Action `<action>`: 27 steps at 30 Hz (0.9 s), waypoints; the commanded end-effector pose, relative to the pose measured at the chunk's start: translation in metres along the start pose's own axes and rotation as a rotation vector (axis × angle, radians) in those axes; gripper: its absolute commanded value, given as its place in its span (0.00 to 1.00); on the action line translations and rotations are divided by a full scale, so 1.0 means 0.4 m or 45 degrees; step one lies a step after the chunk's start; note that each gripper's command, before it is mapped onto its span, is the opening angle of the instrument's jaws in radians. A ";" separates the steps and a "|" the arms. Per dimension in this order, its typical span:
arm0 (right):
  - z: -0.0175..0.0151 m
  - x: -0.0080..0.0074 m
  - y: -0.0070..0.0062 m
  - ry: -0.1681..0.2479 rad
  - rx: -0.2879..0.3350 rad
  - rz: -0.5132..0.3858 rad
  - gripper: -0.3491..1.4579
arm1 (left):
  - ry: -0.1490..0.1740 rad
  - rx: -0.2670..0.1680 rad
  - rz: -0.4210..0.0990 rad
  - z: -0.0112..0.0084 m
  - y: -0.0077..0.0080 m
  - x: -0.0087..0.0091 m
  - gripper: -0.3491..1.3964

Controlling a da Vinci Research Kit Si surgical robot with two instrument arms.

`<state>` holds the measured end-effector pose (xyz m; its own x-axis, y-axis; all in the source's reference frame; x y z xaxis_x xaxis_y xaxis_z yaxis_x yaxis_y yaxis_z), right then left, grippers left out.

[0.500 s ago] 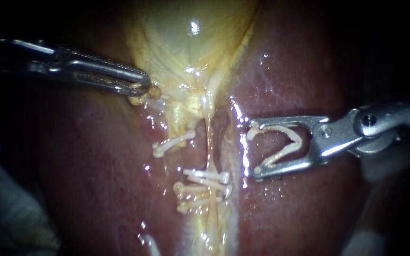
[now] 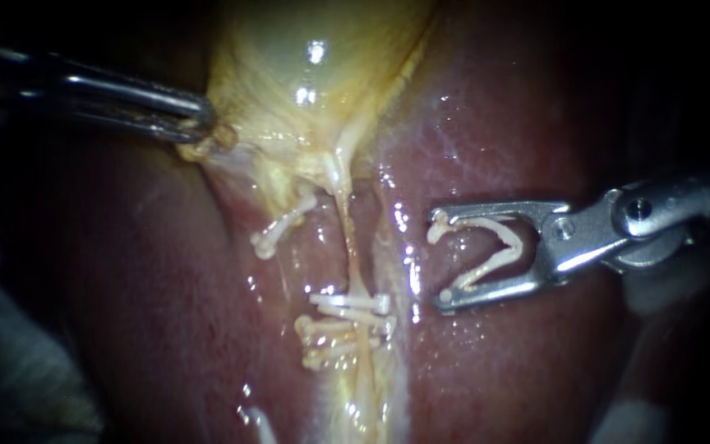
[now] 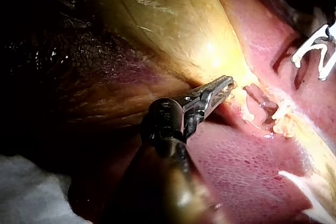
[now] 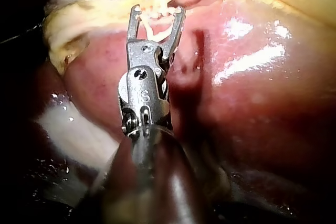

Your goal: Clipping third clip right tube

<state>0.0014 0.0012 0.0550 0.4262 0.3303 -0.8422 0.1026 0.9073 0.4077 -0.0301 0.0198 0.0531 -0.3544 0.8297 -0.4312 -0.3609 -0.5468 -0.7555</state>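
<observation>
Hauled up-left since a moment ago, the left instrument (image 2: 197,123) clenches the gallbladder (image 2: 306,90) edge, while the right instrument (image 2: 441,259), grasping an open clip (image 2: 499,247), hangs over liver (image 2: 503,370) near the right tube (image 2: 349,247).

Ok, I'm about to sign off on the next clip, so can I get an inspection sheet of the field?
Surface: liver, wet and glistening; gallbladder above it.
Job's things: right tube bare above a stack of closed clips; single clip on the neighbouring tube.
Clutter: white cloth at the edge.
Instruments: left instrument, jaws shut on the gallbladder's edge; right instrument, jaws hold an open clip, beside the tube, not around it.
Cables: nothing seen.
Surroundings: dark beyond the tissue.
</observation>
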 end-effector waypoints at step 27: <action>0.0243 -0.0096 0.0107 -0.002 -0.001 0.413 0.46 | 0.004 0.011 -0.001 -0.0001 0.0015 -0.0004 0.00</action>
<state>0.0093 0.0014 0.0637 0.4371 0.6094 -0.6614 -0.0447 0.7492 0.6608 -0.0302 0.0193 0.0527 -0.3511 0.8306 -0.4323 -0.3688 -0.5470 -0.7515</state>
